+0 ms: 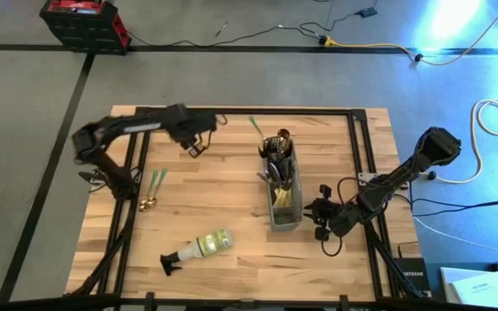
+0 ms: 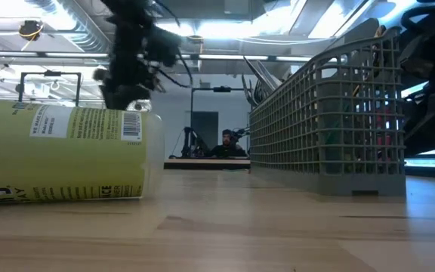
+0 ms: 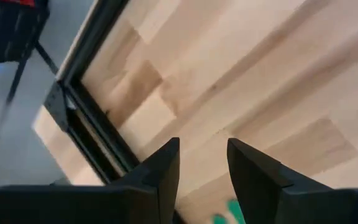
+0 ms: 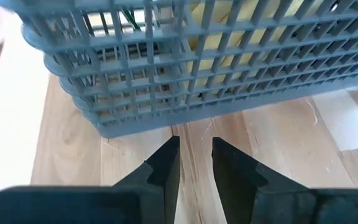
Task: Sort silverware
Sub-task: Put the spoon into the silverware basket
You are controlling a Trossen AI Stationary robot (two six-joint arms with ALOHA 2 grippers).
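The landmark here is the grey mesh caddy [image 1: 281,192], which stands on the light wooden tabletop [image 1: 232,186].

Nearest to the front edge, the clear spray bottle with a black nozzle and yellow-green label [image 1: 199,249] lies on its side, well apart from the caddy, on its left-arm side. It takes no part in the sorting, I think.

The right gripper [image 1: 321,212] is just beside the lower end of the caddy, on the opposite side from the bottle. Its arm reaches in low from the middle of the table's right side, bent at the elbow. In the right wrist view its jaws [image 4: 194,162] stand a little apart, with only bare wood between them and the mesh wall just ahead; they hold nothing. My judgement is that this arm waits there to steady the caddy or to pick from it.

Most of the silverware [image 1: 277,164], gold and dark pieces, stands inside the caddy. Two green-handled pieces [image 1: 153,189] lie side by side far from the caddy, probably as a sorted group. One green-handled piece [image 1: 255,126] lies just beyond the caddy's far end.

The left gripper [image 1: 194,145] hovers near the far edge, arm folded back. Its jaws [image 3: 202,163] are slightly spread and empty.
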